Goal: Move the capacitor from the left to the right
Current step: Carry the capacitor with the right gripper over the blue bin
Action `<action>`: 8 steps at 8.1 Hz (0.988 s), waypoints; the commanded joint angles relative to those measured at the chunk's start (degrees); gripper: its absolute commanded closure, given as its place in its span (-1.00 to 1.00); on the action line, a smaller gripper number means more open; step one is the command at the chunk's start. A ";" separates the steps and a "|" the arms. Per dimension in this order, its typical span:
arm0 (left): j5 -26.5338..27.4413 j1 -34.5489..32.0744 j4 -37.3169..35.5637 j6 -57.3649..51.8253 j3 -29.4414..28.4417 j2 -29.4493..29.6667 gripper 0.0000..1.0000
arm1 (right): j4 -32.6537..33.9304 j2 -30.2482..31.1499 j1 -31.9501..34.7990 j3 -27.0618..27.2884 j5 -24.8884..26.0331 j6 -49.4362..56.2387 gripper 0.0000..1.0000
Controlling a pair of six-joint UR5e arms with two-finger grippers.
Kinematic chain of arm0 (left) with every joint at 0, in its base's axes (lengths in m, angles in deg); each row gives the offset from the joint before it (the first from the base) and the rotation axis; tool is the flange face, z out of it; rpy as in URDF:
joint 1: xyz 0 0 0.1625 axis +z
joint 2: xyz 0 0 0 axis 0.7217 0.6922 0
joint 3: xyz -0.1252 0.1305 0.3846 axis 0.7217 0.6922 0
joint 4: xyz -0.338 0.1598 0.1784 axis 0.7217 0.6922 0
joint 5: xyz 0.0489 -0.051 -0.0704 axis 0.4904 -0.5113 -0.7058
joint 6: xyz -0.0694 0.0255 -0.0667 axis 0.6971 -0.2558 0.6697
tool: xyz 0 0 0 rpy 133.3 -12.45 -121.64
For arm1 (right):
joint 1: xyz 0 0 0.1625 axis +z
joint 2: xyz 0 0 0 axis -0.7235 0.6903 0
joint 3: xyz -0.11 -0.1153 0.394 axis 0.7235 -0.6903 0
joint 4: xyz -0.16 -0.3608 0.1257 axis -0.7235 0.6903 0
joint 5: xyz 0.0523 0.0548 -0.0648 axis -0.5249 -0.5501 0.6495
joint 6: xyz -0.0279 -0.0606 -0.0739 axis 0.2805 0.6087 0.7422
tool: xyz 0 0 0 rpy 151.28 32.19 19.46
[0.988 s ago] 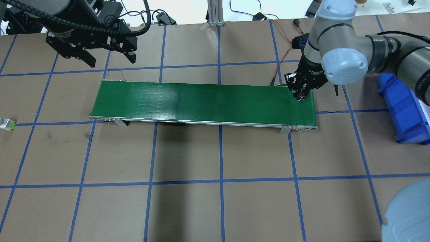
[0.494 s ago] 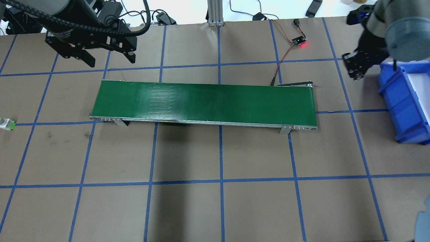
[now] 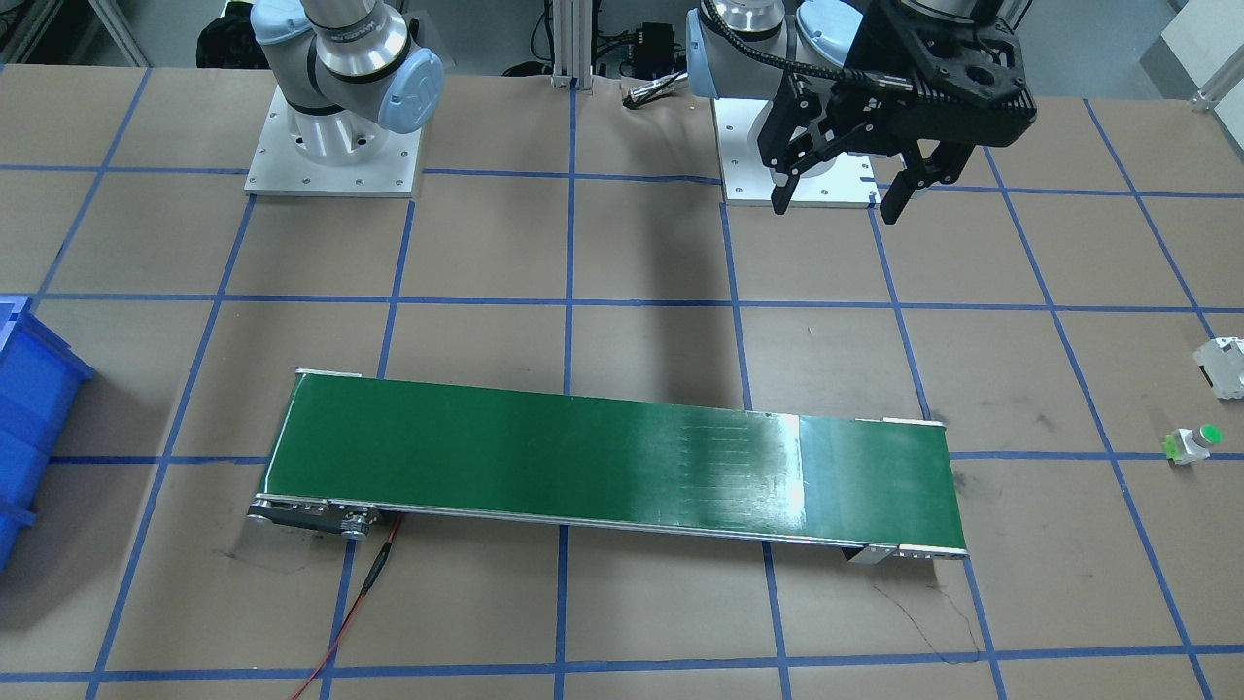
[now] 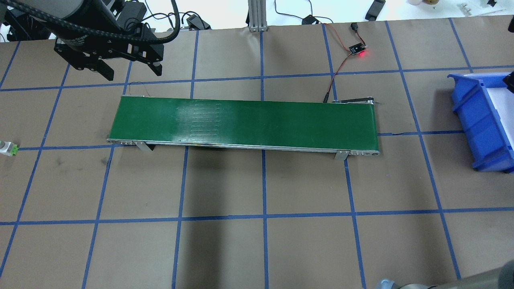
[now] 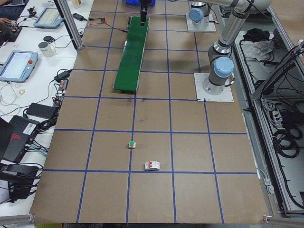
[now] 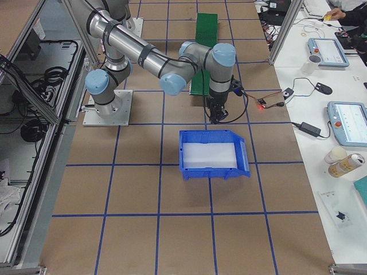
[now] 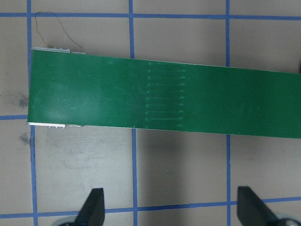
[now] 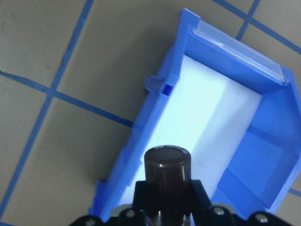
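Front view: my left gripper (image 3: 834,209) is hanging high near its own base with the fingers spread wide and nothing between them. The green conveyor (image 3: 603,467) is carrying nothing. The blue bin (image 3: 29,408) is only just showing at the edge, and my right gripper is out of shot. A white breaker block (image 3: 1226,367) and a green-button part (image 3: 1193,444) are lying well off the belt's end on my left side, and neither belongs to this job.

Overhead: same picture, with the left gripper (image 4: 133,74) idling open beyond the belt's left end. The conveyor (image 4: 245,122) is bare and the bin (image 4: 478,120) is sitting to the right of it.

Left-end view: too far away to judge anything about my right fingers.

Right-end view: my right gripper (image 6: 217,114) is pointing down just beside the belt-side wall of the bin (image 6: 243,166). The part is too small to resolve here.

Left wrist: both fingers (image 7: 91,209) are standing wide apart over bare table, with the belt ahead of them.

Right wrist: my right gripper (image 8: 167,195) is clamping the capacitor (image 8: 167,169) upright, end face towards the camera. It is sitting over the bin (image 8: 160,108), about at the line where the wall meets the white liner (image 8: 202,122).

My read is that I'm in the carry-to-bin step, nearly at the drop. Next I'm needing to shift further inward so the part clears the wall, lower a little, then open. Releasing here would be risking a bounce off the rim.
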 commanded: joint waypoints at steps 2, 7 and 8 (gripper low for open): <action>-0.02 0.00 0.00 0.00 0.05 0.03 -1.00 | 11.47 -10.70 -6.46 0.40 -0.44 17.95 1.00; -0.02 0.00 -0.44 -0.09 0.05 0.47 -1.00 | 11.40 -9.34 -6.99 0.76 -0.27 18.05 -1.00; -0.11 0.00 -0.53 0.00 -0.03 0.56 -1.00 | 6.34 -5.23 -6.73 0.76 -0.79 17.70 -1.00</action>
